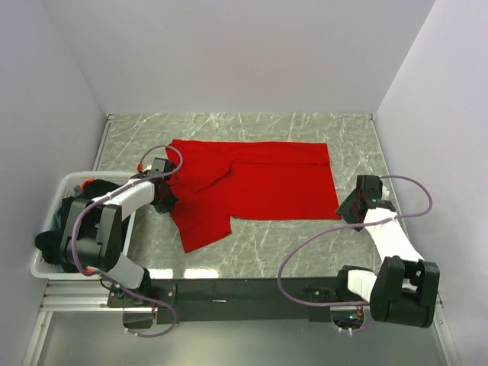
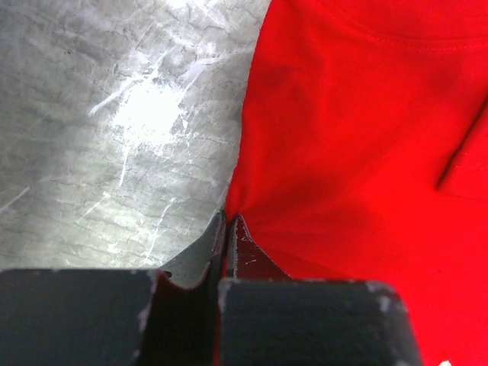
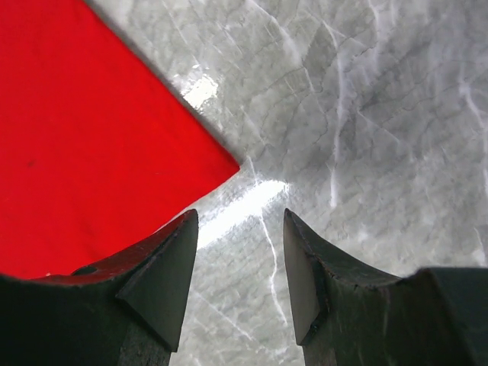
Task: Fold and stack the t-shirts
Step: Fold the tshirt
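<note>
A plain red t-shirt point(image 1: 252, 187) lies spread on the marble table, partly folded, with one sleeve pointing toward the front. My left gripper point(image 1: 166, 194) is at the shirt's left edge and is shut on that edge of red cloth point(image 2: 230, 210). My right gripper point(image 1: 352, 207) is open and empty just beside the shirt's near right corner point(image 3: 229, 162), over bare table. Black t-shirts point(image 1: 65, 213) lie bunched in the white basket at the left.
The white slotted basket point(image 1: 76, 181) stands at the table's left edge, beside my left arm. White walls close the table at the back and both sides. Bare marble point(image 1: 290, 244) lies in front of the shirt.
</note>
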{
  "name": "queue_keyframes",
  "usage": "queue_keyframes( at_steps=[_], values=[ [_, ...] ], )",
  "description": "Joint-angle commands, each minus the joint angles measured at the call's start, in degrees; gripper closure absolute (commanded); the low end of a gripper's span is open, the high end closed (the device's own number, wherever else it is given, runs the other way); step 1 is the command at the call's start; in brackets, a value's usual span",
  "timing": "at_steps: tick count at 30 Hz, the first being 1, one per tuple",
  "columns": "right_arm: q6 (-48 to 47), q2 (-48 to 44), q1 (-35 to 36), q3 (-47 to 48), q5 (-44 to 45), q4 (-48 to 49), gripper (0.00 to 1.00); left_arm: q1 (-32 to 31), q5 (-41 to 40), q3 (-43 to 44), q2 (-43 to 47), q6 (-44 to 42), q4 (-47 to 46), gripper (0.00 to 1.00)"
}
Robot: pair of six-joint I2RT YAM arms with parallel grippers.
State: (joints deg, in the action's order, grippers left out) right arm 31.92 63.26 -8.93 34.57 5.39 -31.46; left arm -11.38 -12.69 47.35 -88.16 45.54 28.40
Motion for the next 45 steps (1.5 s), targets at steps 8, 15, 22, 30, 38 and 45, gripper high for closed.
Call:
queue_keyframes(
  at_steps=[8,15,22,30,38,45],
  values=[
    [1.83,8.0,-0.48,-0.03,-0.82,7.64,0.44,0.13,1.26,0.02,-2.19,-1.24,0.87,0.99],
    [1.3,11.35,-0.39,-0.38,-0.46,7.91,0.45,0.04,1.44,0.02,-2.11,-0.89,0.95,0.99],
    [0.6,14.78,-0.39,-0.2,-1.43,9.49,0.46,0.04,1.09,-0.07,-1.84,-0.8,1.22,0.99],
    [0.69,15.31,0.58,0.68,-3.1,8.26,0.5,0.13,0.38,-0.24,-1.58,-0.01,1.66,0.99],
    [0.6,13.64,0.49,-0.11,-3.54,5.54,0.56,0.13,0.03,-0.24,-1.22,0.25,2.18,0.99],
    [0.51,15.22,1.37,0.68,-3.89,4.04,0.57,0.13,-0.23,-0.07,-1.49,0.43,2.45,0.99]
  ],
)
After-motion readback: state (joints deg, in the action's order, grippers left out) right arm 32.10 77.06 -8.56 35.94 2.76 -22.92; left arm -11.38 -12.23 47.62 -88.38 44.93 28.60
